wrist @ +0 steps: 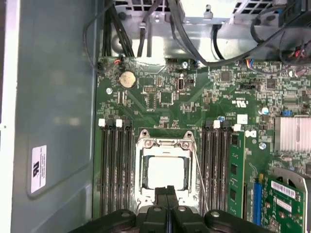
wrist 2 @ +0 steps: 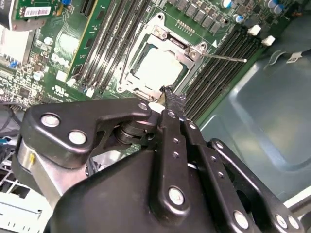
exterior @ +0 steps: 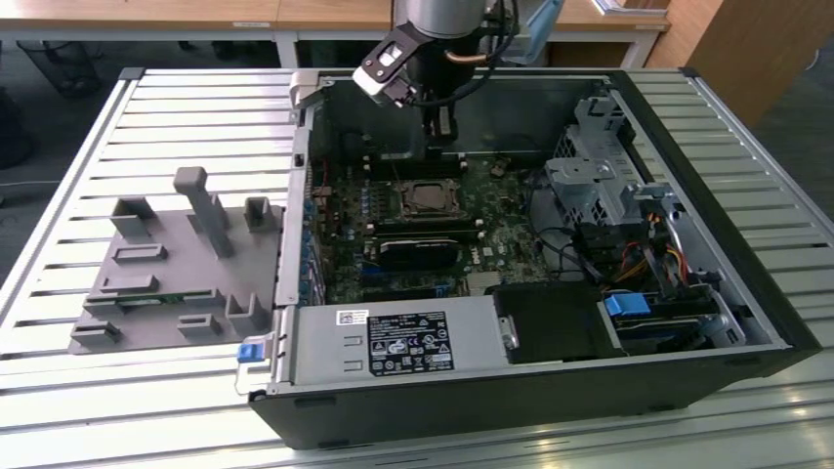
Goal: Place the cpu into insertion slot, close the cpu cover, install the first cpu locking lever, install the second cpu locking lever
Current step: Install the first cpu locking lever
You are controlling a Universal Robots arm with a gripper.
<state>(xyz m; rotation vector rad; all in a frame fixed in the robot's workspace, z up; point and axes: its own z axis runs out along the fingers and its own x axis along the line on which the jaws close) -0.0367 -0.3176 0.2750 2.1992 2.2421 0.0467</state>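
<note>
Claw (wrist: 167, 189): your black fingers meet, gripping nothing.
Silvery-grey square cpu (wrist: 166, 172): just ahead of your claw tips.
Thin silvery metal cpu cover (wrist: 165, 144): flat, framing the cpu.

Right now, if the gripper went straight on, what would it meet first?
Probably the cover rim beside the cpu; the gripper, shut, points at that edge in the first wrist view. Depth is unclear.

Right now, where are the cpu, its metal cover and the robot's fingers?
cpu (wrist: 166, 172): first wrist view, middle of its silvery top.
cpu cover (wrist: 165, 150): first wrist view, the frame's edge beside the window.
fingers (wrist: 162, 196): first wrist view, one finger's dark surface.
</note>
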